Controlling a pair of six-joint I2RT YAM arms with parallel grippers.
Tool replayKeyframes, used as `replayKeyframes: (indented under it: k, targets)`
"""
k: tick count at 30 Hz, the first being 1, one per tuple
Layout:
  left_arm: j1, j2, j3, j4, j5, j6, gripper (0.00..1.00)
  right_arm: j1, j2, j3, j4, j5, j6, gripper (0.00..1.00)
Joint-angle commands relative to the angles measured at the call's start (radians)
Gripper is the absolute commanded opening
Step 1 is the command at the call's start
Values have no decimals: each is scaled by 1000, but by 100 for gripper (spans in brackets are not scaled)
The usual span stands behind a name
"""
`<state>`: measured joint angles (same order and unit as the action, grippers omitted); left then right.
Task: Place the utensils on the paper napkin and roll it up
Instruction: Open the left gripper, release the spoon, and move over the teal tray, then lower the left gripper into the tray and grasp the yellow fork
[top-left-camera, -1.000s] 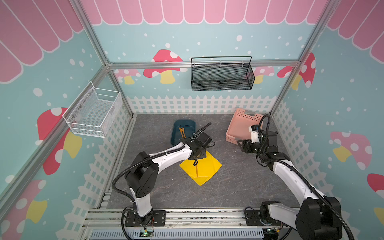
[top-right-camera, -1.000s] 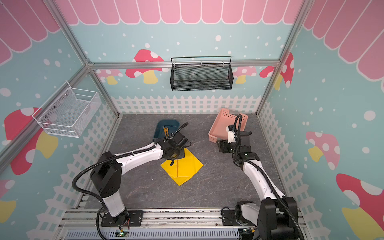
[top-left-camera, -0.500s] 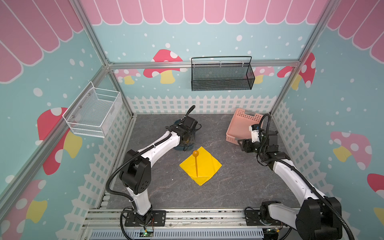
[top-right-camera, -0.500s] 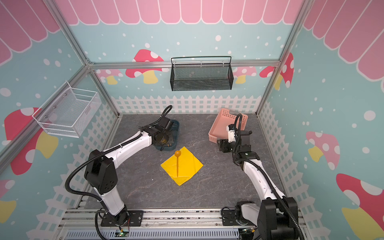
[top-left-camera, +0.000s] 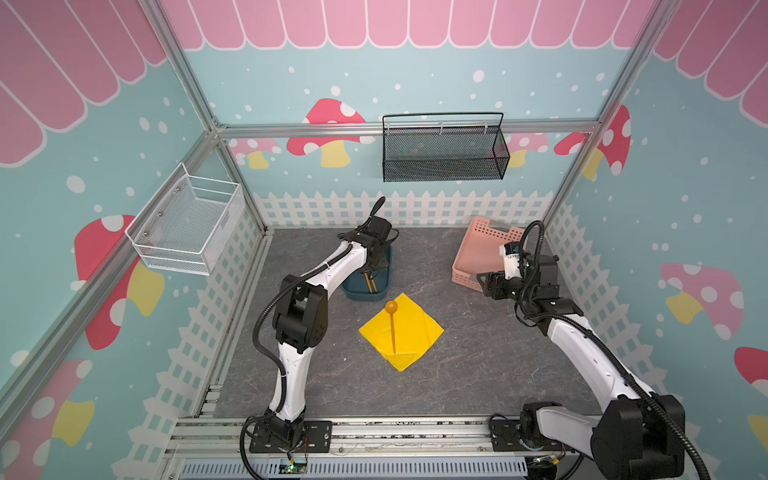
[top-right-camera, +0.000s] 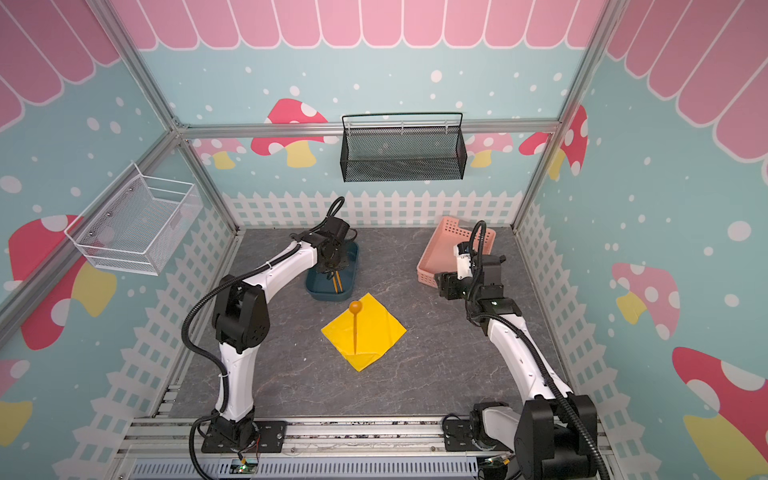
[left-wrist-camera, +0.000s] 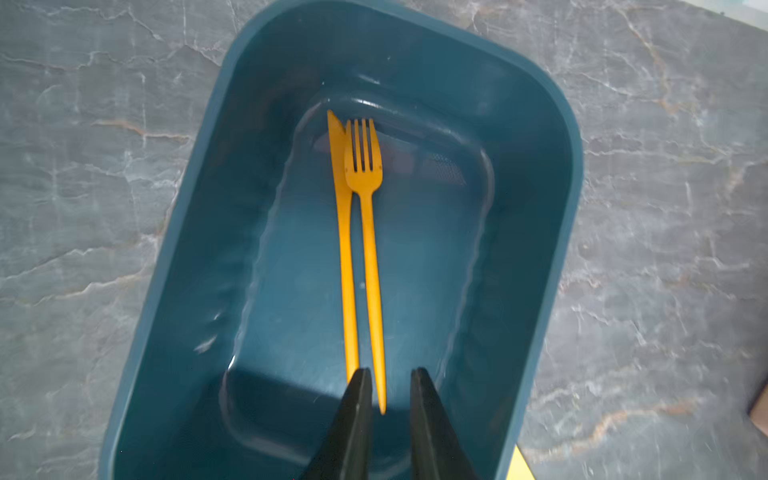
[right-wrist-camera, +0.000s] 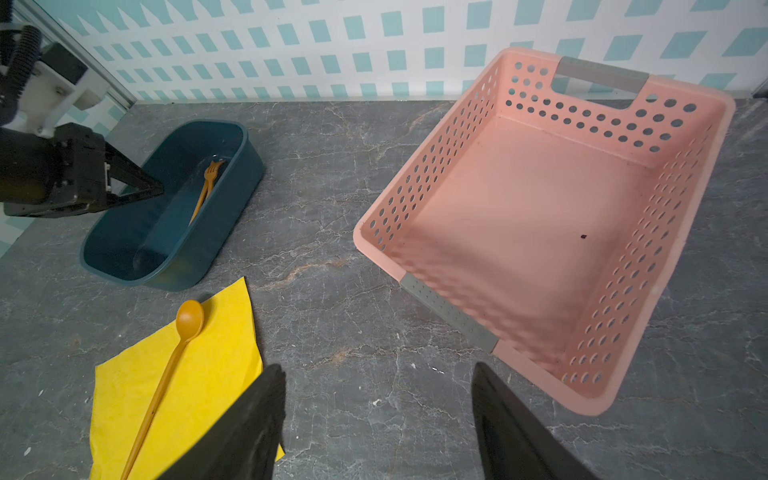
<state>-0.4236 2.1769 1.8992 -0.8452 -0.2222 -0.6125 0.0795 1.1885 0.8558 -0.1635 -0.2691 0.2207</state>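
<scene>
Where left end effector (left-wrist-camera: 390, 372) hovers, fork (left-wrist-camera: 363, 166) lies beneath.

Centre frame: yellow napkin (top-left-camera: 415, 332), orange spoon (top-left-camera: 392, 326); dk-blue tub (left-wrist-camera: 199, 257) w/ orange fork (left-wrist-camera: 365, 208), knife (left-wrist-camera: 343, 232); pink perforated basket (top-left-camera: 464, 277) at right.

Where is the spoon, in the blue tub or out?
Out: the spoon lies on the yellow napkin, outside the tub.

Blue tub (top-left-camera: 365, 296), pink basket (top-left-camera: 478, 255) on grey tabletop (top-left-camera: 478, 365); black mesh basket (top-left-camera: 444, 160), white wire basket (top-left-camera: 187, 226) wall-hung.
</scene>
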Motion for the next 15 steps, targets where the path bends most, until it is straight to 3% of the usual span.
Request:
replayKeyframes:
  k: [1,15]
  targets:
    - [8,51,65,-45,-22,-1,20,4,14,39,-32,-2,-33,72]
    - [59,192,162,-70,-24,-43,20,4,33,62,-50,-5,-46,72]
